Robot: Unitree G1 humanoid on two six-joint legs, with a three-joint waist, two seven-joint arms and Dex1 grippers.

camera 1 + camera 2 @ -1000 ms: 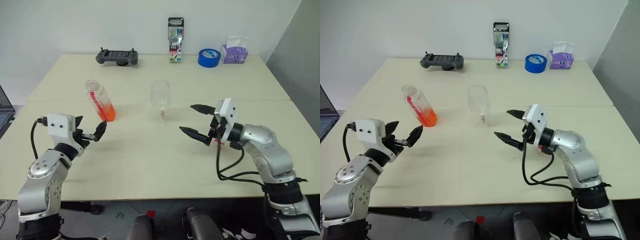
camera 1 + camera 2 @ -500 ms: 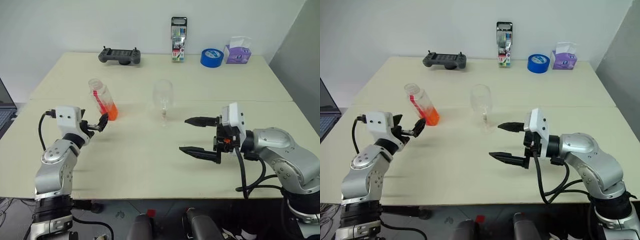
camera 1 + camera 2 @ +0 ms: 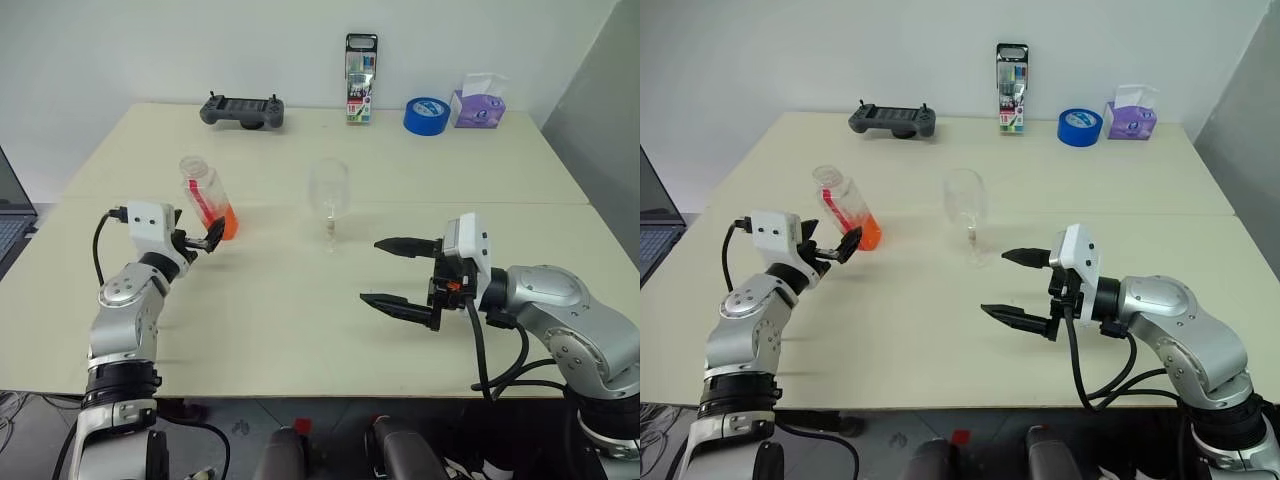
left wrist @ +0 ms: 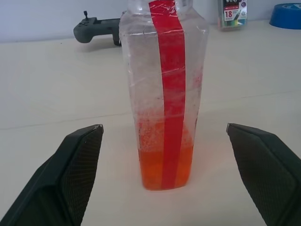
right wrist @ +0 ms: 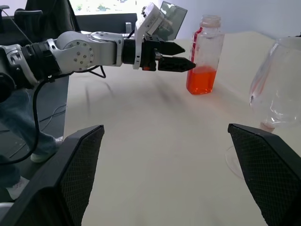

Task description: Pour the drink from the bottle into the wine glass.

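Currently I have the left end effector spread wide and level, just short of the bottle, which stands upright on the table at the left, near its middle depth. Its cap is off, and the drink fills only the bottom part. In the left wrist view the bottle sits centred between the two fingers, so my alignment looks good. The right end effector hangs wide open and empty above the near right of the table, pointing left. The glass stands upright to the right of the bottle, apart from it.

Procedure for the grasp, as I judge it:
1. Advance straight until the body lies fully between the fingers.
2. Close on the mid-section, above the liquid line.
3. Grip gently; thin plastic may deform.
4. Keep the open neck upright while lifting.
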